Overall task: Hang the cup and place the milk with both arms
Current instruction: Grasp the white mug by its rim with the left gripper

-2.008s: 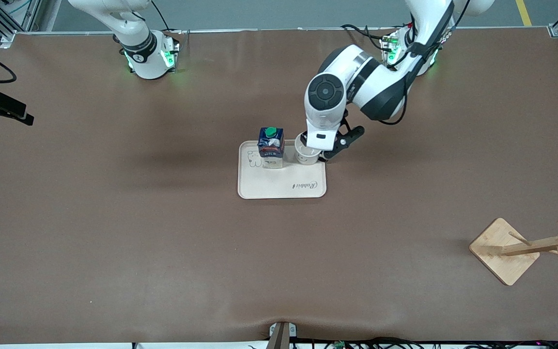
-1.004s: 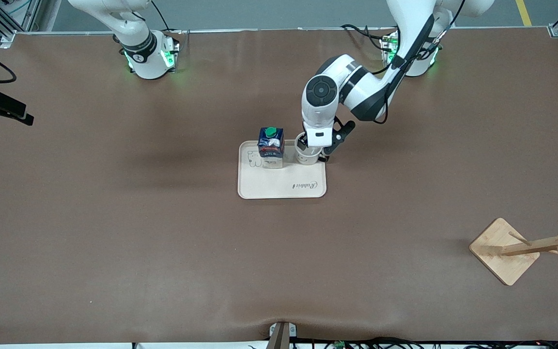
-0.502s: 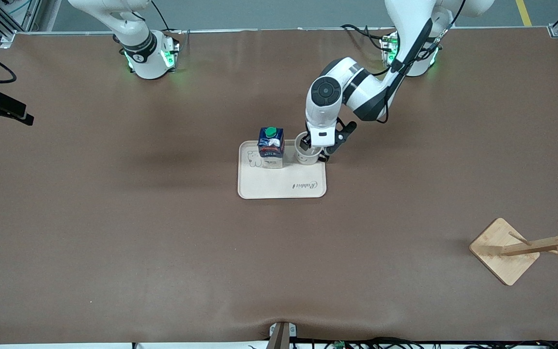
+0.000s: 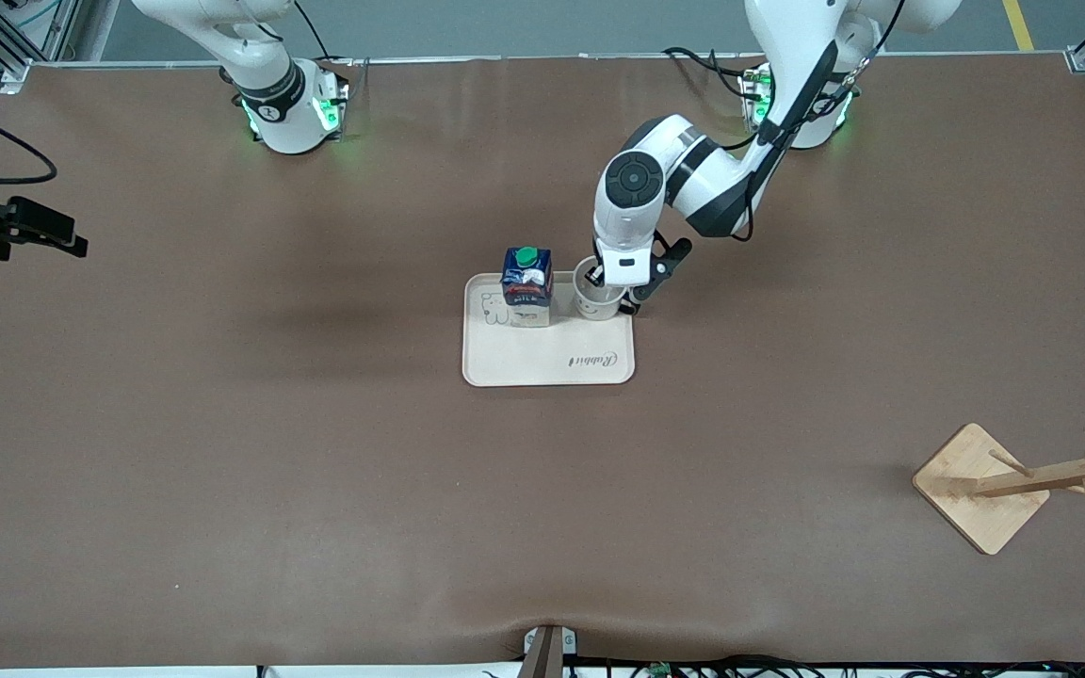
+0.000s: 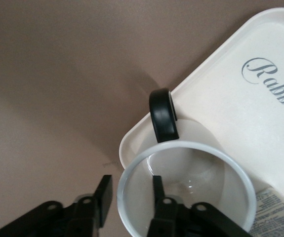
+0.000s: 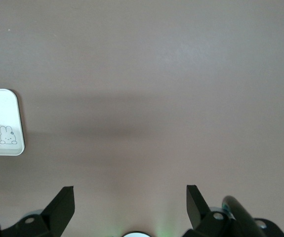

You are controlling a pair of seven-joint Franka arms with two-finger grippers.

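At centre frame on the tray, the left end effector closes on the cup wall, one finger inside, ready for lifting. Beside it stands the milk. The right end effector waits wide over bare worktop.

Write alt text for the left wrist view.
The left gripper closes on the rim of the white cup, one finger inside, one outside. The cup stands at a corner of the cream tray, black handle toward the brown table.
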